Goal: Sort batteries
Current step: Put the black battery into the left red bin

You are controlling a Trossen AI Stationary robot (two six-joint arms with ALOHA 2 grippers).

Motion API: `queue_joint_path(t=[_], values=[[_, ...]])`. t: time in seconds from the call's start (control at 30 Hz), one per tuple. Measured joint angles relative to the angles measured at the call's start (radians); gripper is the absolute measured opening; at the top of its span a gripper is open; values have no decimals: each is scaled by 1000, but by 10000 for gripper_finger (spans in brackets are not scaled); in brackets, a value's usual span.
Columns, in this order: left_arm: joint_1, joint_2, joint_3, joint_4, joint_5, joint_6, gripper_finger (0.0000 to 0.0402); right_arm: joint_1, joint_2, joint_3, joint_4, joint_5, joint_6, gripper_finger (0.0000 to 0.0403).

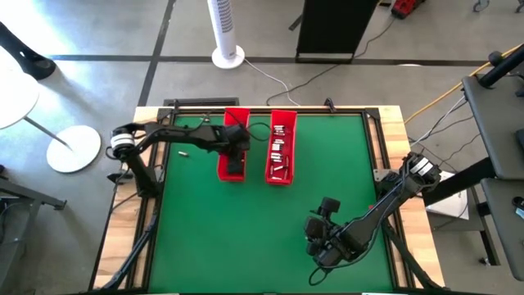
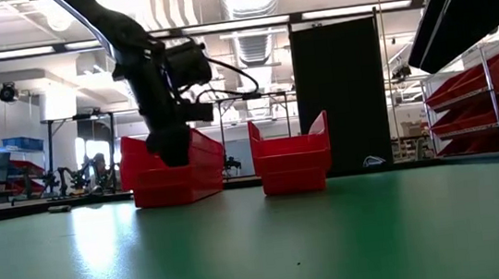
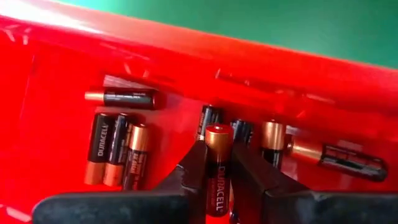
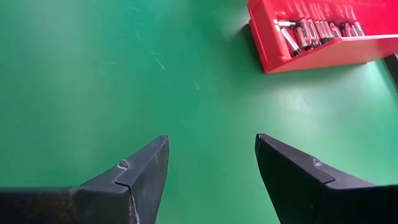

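Several batteries (image 3: 118, 149) lying in the left red tray (image 3: 56, 81) carry a readable "DURACELL" name on black-and-copper jackets, seen only in the left wrist view. The left gripper (image 3: 219, 165) is pinched on one Duracell battery (image 3: 217, 168), copper end forward, inside that tray. From above, the left gripper (image 1: 236, 146) sits over the tray's near half (its contents hidden there), while the right red tray (image 1: 281, 147) shows pale batteries in a row. One loose battery (image 1: 183, 153) lies on the green table (image 1: 246, 229), left of the trays. At the near right, the right gripper (image 4: 211, 168) hovers above bare mat, fingers spread, holding nothing.
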Motion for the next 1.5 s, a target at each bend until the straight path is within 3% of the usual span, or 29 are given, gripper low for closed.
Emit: queue_joint_path(t=[0.4, 0.7, 1.03, 1.33, 1.5], values=[[-6, 89, 57, 38, -29, 22, 34, 0, 0, 0, 7, 0, -1, 233], [-5, 174, 167, 38, -28, 14, 77, 0, 0, -1, 10, 0, 1, 233], [-16, 288, 341, -147, -44, -67, 94, 0, 0, -1, 10, -1, 0, 233], [-53, 229, 293, -176, -5, -90, 94, 7, 0, -1, 9, -3, -1, 233], [-83, 199, 230, -163, -11, -116, 95, -10, 0, -2, 27, 64, -42, 233]])
